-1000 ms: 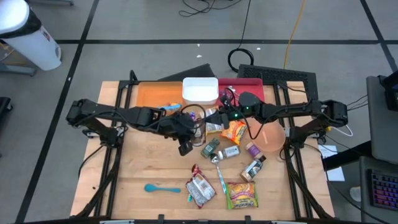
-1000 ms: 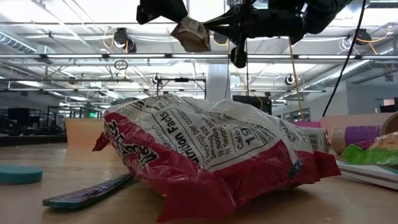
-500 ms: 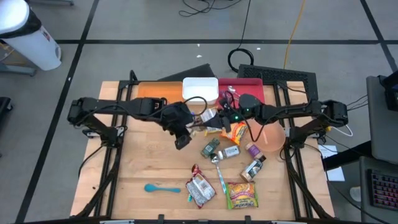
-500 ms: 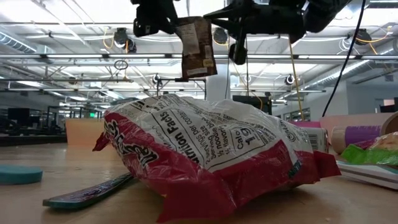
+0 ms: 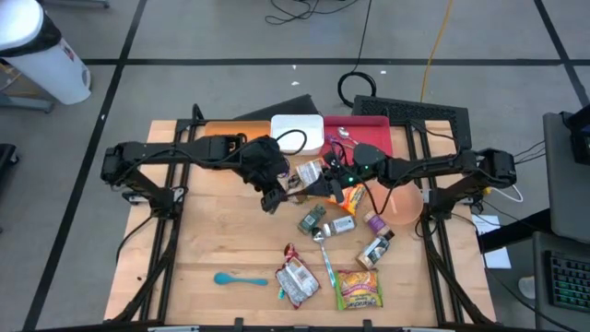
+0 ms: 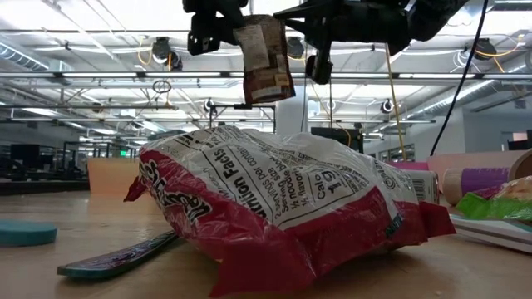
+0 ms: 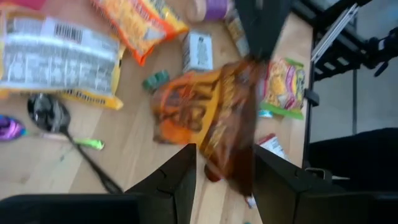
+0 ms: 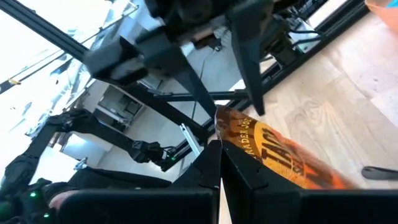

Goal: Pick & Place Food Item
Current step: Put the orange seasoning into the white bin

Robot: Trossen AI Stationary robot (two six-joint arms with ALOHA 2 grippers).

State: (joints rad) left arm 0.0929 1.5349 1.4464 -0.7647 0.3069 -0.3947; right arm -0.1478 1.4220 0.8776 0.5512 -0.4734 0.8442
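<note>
A brown and orange snack packet (image 5: pixel 309 173) hangs in the air above the middle of the table, between my two grippers. It also shows in the low view (image 6: pixel 266 58), well above the table. My left gripper (image 5: pixel 274 195) is part open around it from the table's left side. My right gripper (image 5: pixel 328 181) meets it from the right and is shut on its other end. In the left wrist view the packet (image 7: pixel 227 124) runs from my own fingers out to the right arm's fingers (image 7: pixel 258 31). My left gripper has the packet's near end (image 7: pixel 230 171) between its two open fingers, not yet gripped, which lie on either side of it. The packet is lifted clear of the table and hangs below the grippers in the low view. My right gripper pinches the packet's other end (image 8: pixel 221 119) between its shut fingers, coming from the table's right side. The packet stretches away from these fingers, clear of the table.
Below lie an orange snack bag (image 5: pixel 348 195), small cans and jars (image 5: pixel 324 221), a red and white chip bag (image 5: pixel 297 281), a green packet (image 5: pixel 358 288) and a teal spoon (image 5: pixel 240 278). A white container (image 5: pixel 297 134), an orange tray (image 5: pixel 221 140) and a pink bowl (image 5: pixel 401 203) stand farther back.
My left gripper has stayed about where it was. The packet has turned from tipped up high to hanging upright, and its free end now hangs down.
</note>
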